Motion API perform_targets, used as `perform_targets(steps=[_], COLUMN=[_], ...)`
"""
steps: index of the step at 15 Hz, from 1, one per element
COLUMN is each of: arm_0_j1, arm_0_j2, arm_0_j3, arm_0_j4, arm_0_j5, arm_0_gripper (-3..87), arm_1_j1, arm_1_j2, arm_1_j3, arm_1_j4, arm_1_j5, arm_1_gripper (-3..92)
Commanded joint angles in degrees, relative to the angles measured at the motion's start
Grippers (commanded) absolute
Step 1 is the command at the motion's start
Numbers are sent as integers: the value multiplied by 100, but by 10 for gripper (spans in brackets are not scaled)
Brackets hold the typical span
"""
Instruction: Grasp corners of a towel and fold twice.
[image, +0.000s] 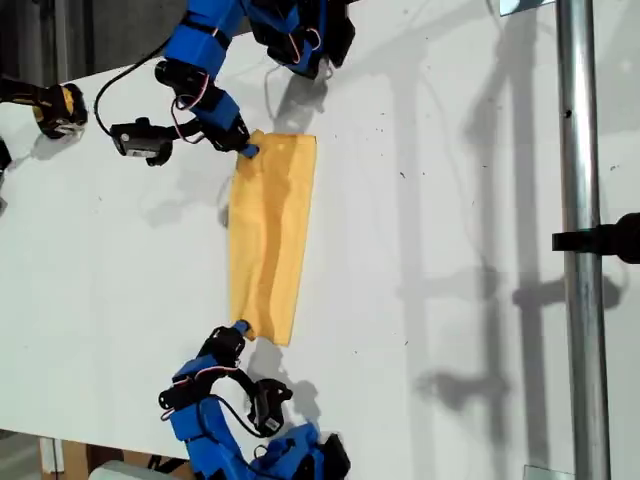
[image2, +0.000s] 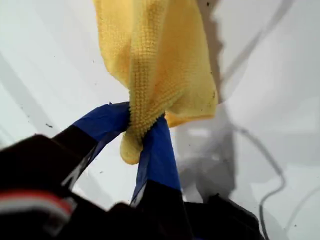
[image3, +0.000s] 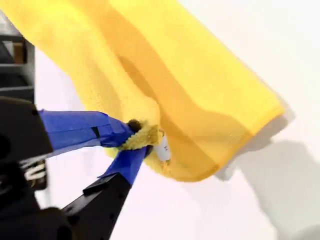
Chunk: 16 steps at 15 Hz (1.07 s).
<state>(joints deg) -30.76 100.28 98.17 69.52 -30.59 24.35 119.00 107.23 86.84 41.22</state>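
The yellow towel (image: 268, 235) is held with its left edge raised over the white table (image: 450, 300), as a long narrow folded strip. In the exterior view one blue arm's gripper (image: 245, 150) pinches the strip's upper left corner, and another arm's gripper (image: 240, 327) pinches its lower left corner. I cannot tell which arm is first. My first gripper (image2: 142, 120) is shut on a bunched towel (image2: 155, 55) corner between blue-taped fingertips. My second gripper (image3: 142, 137) is shut on another corner of the towel (image3: 190, 85), beside a small white label (image3: 161, 149).
A vertical metal pole (image: 578, 240) with a black clamp (image: 610, 238) crosses the exterior view's right side. A black and yellow device (image: 60, 108) sits at the exterior view's upper left. Black wrist cameras (image: 140, 138) stick out beside the grippers.
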Motion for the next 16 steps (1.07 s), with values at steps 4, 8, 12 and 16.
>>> perform_targets(steps=[4,8,12,16], arm_0_j1=[316,404,729,782], arm_0_j2=[97,-369,-1116,-1433], arm_0_j3=[694,738,475,457], arm_0_j4=[-264,-404,-466,-501], arm_0_j5=[-475,-729,-984,-1204], arm_0_gripper=[-12,-11,-11,-11], arm_1_j1=[-571,-932,-1204,-1310], arm_1_j2=[246,272,-211,-826], arm_1_j3=[932,1705,1942,1890], arm_1_j4=[-202,-844,-1468,-1749], arm_1_j5=[835,1283,1529,1688], arm_1_gripper=[-1,-1,-1,-1])
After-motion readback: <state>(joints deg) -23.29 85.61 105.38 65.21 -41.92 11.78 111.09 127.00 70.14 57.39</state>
